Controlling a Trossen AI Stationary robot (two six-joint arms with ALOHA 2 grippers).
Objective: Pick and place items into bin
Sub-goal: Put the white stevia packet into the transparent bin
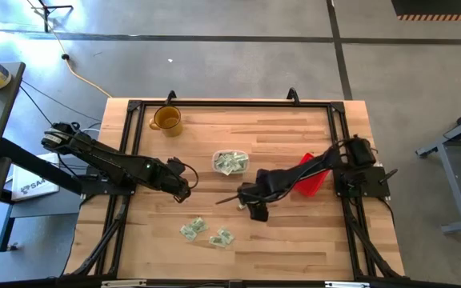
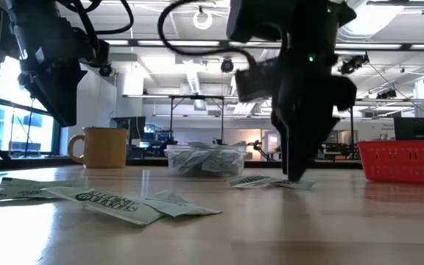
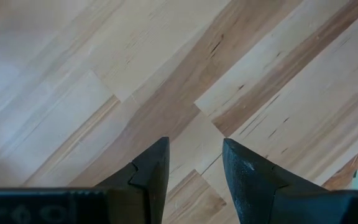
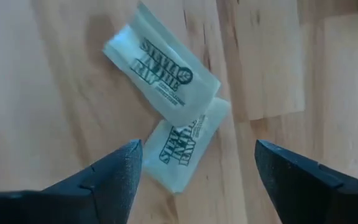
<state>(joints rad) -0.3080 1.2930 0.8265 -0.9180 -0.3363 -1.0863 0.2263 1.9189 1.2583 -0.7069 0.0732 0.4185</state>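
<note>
High view: the right claw [image 1: 238, 199] is lowered to the counter [image 1: 294, 240], just short of the bin [image 1: 230, 162], which holds several packets. The left claw [image 1: 184, 188] hangs beside the bin on its other side. More packets [image 1: 206, 232] lie apart from both claws.

Low view: the right claw [image 2: 294, 175] touches down at two packets [image 2: 260, 181] just before the bin [image 2: 205, 159].

Left wrist view: the left claw [image 3: 194, 174] is slightly parted, holding nothing, over bare counter [image 3: 104, 62].

Right wrist view: the right claw [image 4: 197, 168] is spread wide, empty; two overlapping packets [image 4: 169, 124] lie between and ahead of its fingers [image 4: 114, 171].
</note>
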